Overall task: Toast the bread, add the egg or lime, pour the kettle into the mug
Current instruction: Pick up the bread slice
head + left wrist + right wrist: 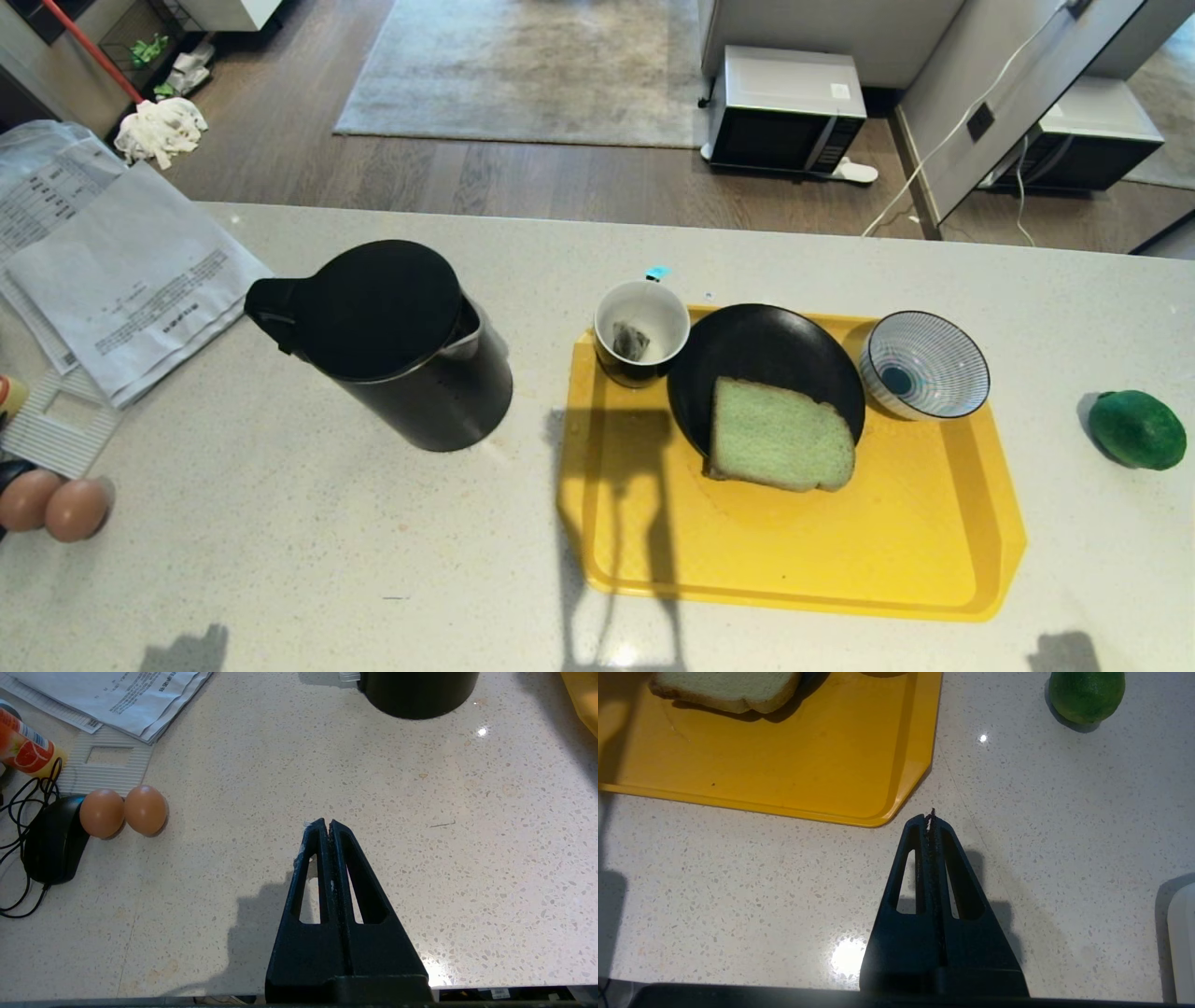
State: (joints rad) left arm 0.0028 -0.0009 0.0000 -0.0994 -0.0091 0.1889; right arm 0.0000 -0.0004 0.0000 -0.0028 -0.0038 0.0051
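Fingers pressed together on both the left gripper [329,823] and right gripper [931,817], nothing held, both over bare counter. Landmark: yellow tray [794,569]. Bread [780,436] untoasted, half on the black plate [747,350] on the tray; mug [641,331] at the tray's far-left corner, tea bag dry. Kettle [397,341] left of the tray, lime [1136,429] right of it. Judged: no step begun.

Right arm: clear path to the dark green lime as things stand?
Probably yes. The dark green oval lime sits alone on bare speckled counter beyond the shut right tool, off the yellow plastic tray; nothing lies between.
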